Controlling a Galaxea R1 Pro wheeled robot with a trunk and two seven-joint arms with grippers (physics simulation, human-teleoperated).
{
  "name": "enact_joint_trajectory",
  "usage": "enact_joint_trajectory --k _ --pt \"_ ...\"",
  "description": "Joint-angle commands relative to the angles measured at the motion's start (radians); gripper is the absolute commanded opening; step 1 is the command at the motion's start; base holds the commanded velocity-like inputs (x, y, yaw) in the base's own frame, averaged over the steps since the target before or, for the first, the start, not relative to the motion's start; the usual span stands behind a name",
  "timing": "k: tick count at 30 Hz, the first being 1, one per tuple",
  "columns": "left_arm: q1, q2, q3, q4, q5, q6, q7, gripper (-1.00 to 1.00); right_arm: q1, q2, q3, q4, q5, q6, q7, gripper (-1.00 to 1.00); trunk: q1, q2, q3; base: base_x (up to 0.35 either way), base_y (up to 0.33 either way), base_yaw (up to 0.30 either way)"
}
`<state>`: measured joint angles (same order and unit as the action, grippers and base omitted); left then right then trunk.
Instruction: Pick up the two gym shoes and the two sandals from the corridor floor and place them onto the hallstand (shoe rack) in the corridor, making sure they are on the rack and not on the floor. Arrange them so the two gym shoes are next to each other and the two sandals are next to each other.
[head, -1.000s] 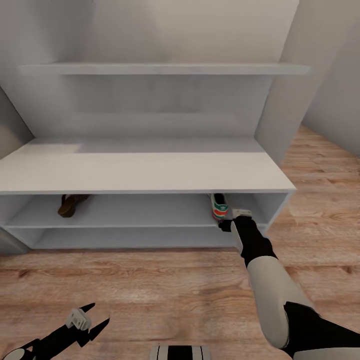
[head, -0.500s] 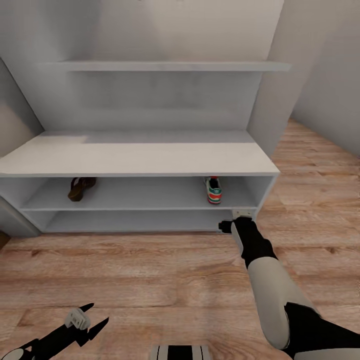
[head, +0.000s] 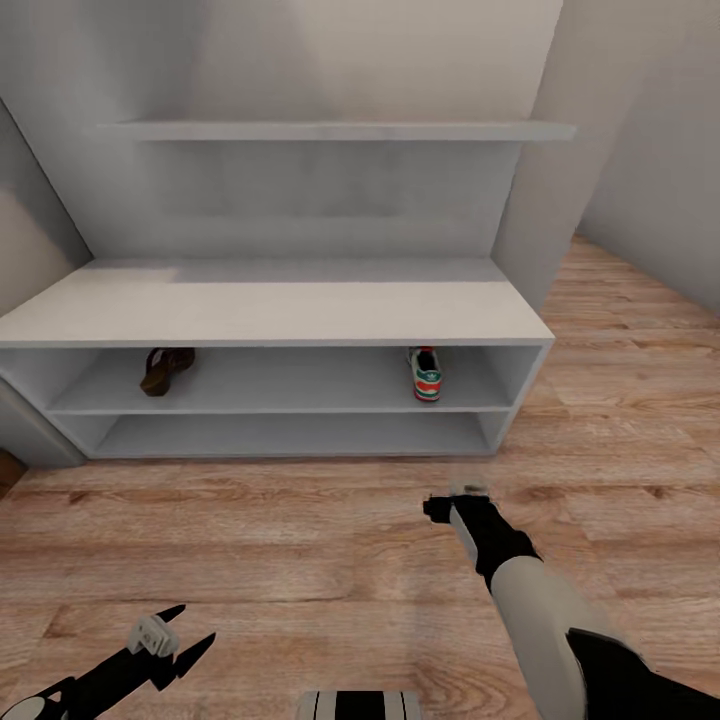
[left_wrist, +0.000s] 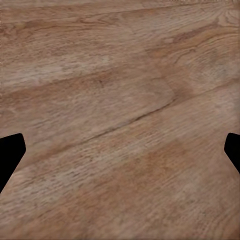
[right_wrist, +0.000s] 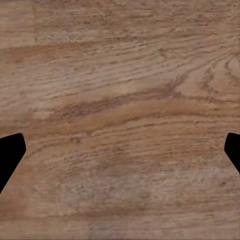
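hallstand (head: 275, 312), pale grey and wide, stands against the far wall across most of the head view, its flat top bare and two low open shelves under it. a long wall shelf (head: 330, 131) hangs above it, and a grey wall panel (head: 545, 150) rises at its right end. corridor floor (head: 300, 540), light brown wood-grain planks, runs from the foot of the hallstand to the near edge and on past its right end.

right arm (head: 530, 610), white with black joints, reaches up from the near right over bare planks, clear of the hallstand's front. right gripper (head: 452, 503) points down at the floor, well apart from the shelves; in the right wrist view its two dark fingertips (right_wrist: 11, 155) sit at opposite edges with only floor between them, so it is spread wide and holds nothing. left gripper (head: 178, 640) hangs low at the near left, its black fingers parted and empty, with planks alone between the tips in the left wrist view.

one gym shoe (head: 426, 374) rests on the upper open shelf near its right end, heel toward the front. one sandal (head: 165, 369) lies on the same shelf toward the left, well apart from the shoe.
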<state>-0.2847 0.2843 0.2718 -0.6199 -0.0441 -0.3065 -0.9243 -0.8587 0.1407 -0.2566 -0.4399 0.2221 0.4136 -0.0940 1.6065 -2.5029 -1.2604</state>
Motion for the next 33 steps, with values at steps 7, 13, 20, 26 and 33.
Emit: enact_joint_trajectory --k 7,13,20,26,33 --pt "-0.001 -0.004 0.049 0.000 -0.004 -0.003 -0.004 1.00 0.098 -0.065 -0.006 0.137 0.016 -0.295 0.150 1.00 0.000 0.000 -0.001 0.000 0.000 0.000" --pt "-0.001 -0.007 0.112 0.000 -0.003 -0.003 -0.004 1.00 0.163 -0.179 -0.006 0.218 0.015 -0.451 0.411 1.00 0.000 0.000 -0.001 0.000 0.000 0.000" --pt "-0.001 -0.014 0.168 0.000 -0.003 -0.003 0.000 1.00 0.227 -0.313 -0.006 0.277 0.013 -0.552 0.741 1.00 0.000 0.000 -0.001 0.000 0.000 0.000" --pt "-0.001 -0.031 0.177 0.000 -0.002 -0.003 0.044 1.00 0.260 -0.357 -0.006 0.288 0.013 -0.568 0.810 1.00 0.000 0.000 -0.001 0.000 0.000 0.000" --pt "-0.001 -0.080 0.177 0.002 0.003 -0.006 0.147 1.00 0.309 -0.382 -0.007 0.292 0.012 -0.575 0.812 1.00 0.000 0.000 -0.001 0.000 0.000 0.000"
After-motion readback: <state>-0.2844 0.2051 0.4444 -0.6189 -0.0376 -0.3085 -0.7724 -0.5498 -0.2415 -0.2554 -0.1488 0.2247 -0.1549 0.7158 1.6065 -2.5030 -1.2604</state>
